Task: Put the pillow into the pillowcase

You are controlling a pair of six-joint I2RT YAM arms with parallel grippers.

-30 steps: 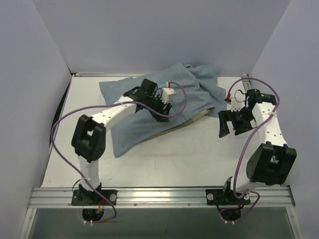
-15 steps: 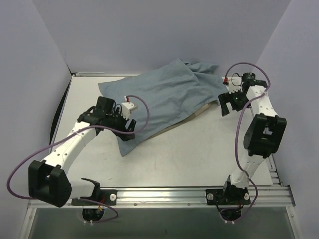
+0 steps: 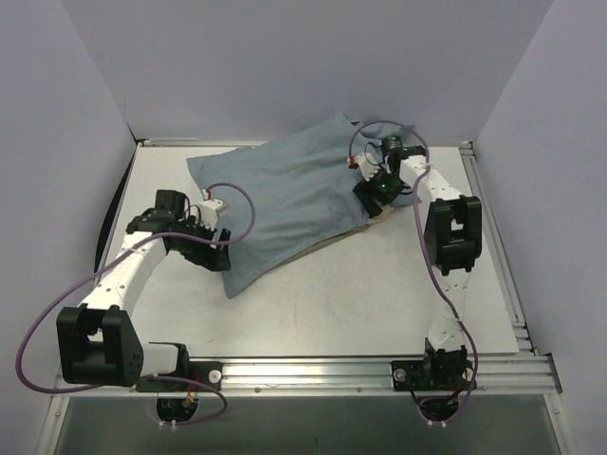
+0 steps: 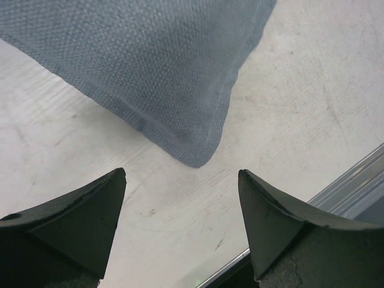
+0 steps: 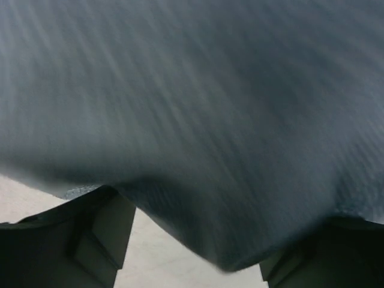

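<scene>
The grey-blue pillowcase (image 3: pixel 294 190) lies bulging across the back of the table. A pale cream strip (image 3: pixel 334 239), probably the pillow's edge, peeks out under its near edge; the rest of the pillow is hidden. My left gripper (image 3: pixel 214 249) is open just left of the case's near-left corner (image 4: pixel 198 157). In the left wrist view that corner lies a little ahead of the left gripper (image 4: pixel 181 174), untouched. My right gripper (image 3: pixel 374 194) is at the case's right end. A blurred fold of the pillowcase (image 5: pixel 198 120) sags between the wide-apart jaws of the right gripper (image 5: pixel 225 207) and covers their tips.
White table (image 3: pixel 360 294) with purple-grey walls on three sides. A metal rail (image 3: pixel 303 370) runs along the near edge and also shows in the left wrist view (image 4: pixel 354 180). Purple cables loop off both arms.
My left arm has come off the pillowcase and pulled back to its near-left corner, jaws wider. My right arm has swung in from the right onto the case's right end.
</scene>
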